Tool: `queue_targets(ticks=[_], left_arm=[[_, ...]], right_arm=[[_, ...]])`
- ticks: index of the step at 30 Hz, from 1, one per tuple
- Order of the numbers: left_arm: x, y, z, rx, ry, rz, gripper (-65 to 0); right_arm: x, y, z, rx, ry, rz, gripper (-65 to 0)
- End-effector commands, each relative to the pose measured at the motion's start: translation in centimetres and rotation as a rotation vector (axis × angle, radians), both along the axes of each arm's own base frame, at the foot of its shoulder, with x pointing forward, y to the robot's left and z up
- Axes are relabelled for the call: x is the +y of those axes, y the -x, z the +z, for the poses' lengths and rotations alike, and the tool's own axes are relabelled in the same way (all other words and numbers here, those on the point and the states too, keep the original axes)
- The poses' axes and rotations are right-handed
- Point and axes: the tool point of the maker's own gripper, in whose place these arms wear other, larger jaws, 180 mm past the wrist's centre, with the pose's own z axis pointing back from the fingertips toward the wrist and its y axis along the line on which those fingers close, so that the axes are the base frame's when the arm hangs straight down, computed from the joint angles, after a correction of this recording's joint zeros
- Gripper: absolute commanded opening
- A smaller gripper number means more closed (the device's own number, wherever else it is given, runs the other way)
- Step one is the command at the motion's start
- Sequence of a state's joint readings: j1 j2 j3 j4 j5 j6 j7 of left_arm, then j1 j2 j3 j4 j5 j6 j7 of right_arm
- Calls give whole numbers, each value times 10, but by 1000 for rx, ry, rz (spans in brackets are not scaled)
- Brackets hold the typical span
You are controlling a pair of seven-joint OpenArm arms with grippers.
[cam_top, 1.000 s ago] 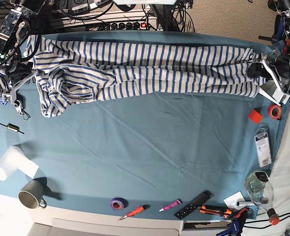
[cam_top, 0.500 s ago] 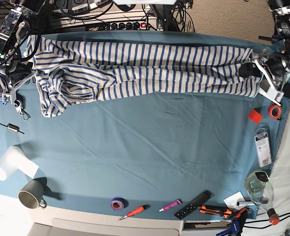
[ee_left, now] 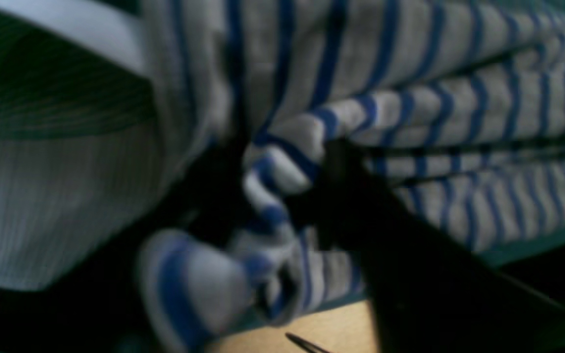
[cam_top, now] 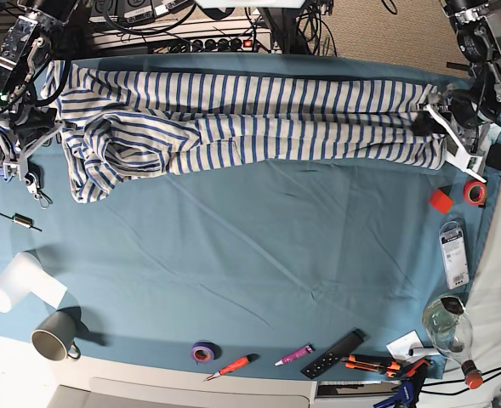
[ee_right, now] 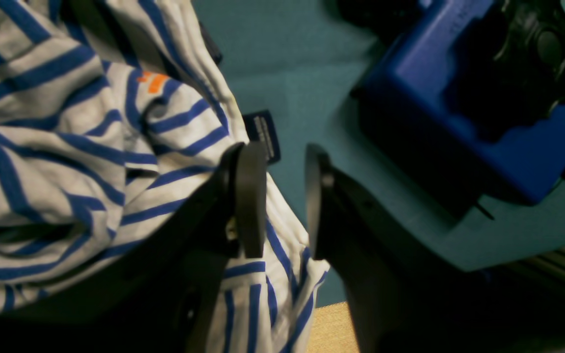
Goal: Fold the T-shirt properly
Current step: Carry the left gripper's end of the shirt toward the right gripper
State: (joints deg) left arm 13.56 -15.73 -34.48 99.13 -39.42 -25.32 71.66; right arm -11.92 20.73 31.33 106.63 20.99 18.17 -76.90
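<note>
The left gripper (ee_left: 282, 196) is pinched on a bunched fold of the T-shirt (ee_left: 410, 113): in the left wrist view striped cloth is squeezed up between its two dark fingers (ee_left: 356, 196), which stand narrow with the fabric filling the gap. Just past the fingertips the shirt runs away in flat striped layers; below them a strip of teal table cover (ee_left: 518, 250) and a tan surface show. The picture is blurred, so finer detail of the grip is not clear.

The right gripper (ee_right: 285, 201) stands partly open, a clear gap between its two black pads (ee_right: 250, 196). One pad hovers well above the edge of the shirt (ee_right: 66, 147); the other stands over bare cover, apart from the cloth. In the gap, just beyond the tips, lies a small dark label (ee_right: 263, 135). A little farther on the cloth is an orange mark (ee_right: 152, 81). To the far side of the open pad sits a blue block (ee_right: 459, 113).

From the base view the shirt (cam_top: 259, 119) stretches in a long band across the far part of the table (cam_top: 259, 255), from the right gripper (cam_top: 31, 136) to the left gripper (cam_top: 441, 123).
</note>
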Motion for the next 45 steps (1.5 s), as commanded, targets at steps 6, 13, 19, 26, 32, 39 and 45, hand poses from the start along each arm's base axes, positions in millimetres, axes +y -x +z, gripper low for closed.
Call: queue_targets(ticks=[6,13,19,26,32,39,45], left_arm=[[4,9,-5,50,-32,-14,-650],[2,-9,28,-43,-37,26,-650],[-30,-25,83,-251,-32,-171,-650],[-86,-9,112,-378,188,-330,-650],[-118,-7,130,-467,335,-338,-650],[-162,-8,138,-500,413,-457,-650],[-224,3,119,-423,394,-619,-650]], right_arm=[[-5,-8,13,-41,30,10,-503],[-5,-9,13,-45,31,10,-503],[-5,-9,14,-48,31,11,-503],[-5,-12,15,-65,34,14,-503],[-7,-16,18,-98,32,-7,-503],[-8,-17,20,-114,32,-19,-503],[-8,-17,20,-113,33,-19,-503]])
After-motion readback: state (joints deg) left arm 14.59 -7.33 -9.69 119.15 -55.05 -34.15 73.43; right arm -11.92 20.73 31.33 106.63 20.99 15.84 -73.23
